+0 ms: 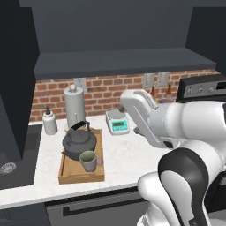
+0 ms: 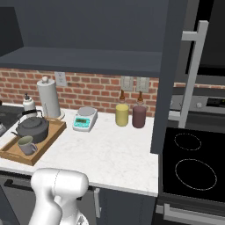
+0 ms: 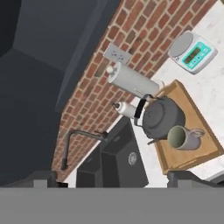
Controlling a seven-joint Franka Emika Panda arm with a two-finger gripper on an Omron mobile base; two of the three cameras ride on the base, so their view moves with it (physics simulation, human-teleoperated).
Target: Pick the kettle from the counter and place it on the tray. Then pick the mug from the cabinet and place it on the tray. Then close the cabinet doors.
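Observation:
The dark grey kettle point(image 1: 79, 140) point(image 2: 33, 127) point(image 3: 162, 117) sits on the wooden tray point(image 1: 66, 174) point(image 2: 52, 132) point(image 3: 199, 127), and the grey-green mug point(image 1: 89, 161) point(image 2: 27, 145) point(image 3: 183, 138) stands in front of it on the same tray. The tray rests on the white counter point(image 1: 128, 154) point(image 2: 110, 154). Above, the cabinet point(image 1: 119, 62) is open, its left door point(image 1: 15, 79) and right door point(image 2: 173, 74) swung out. My gripper point(image 3: 116, 178) is open, with nothing between its widely spread fingertips point(image 3: 43, 177), and looks down at the tray from above and apart.
A paper towel roll point(image 1: 74, 105) point(image 2: 49, 97), a soap bottle point(image 1: 49, 121) and a small scale point(image 1: 118, 122) point(image 2: 85, 118) line the brick wall. Yellow point(image 2: 122, 114) and maroon point(image 2: 139, 116) canisters stand further right. A sink point(image 3: 118, 162) lies left of the tray, a stove point(image 2: 193, 167) on the right.

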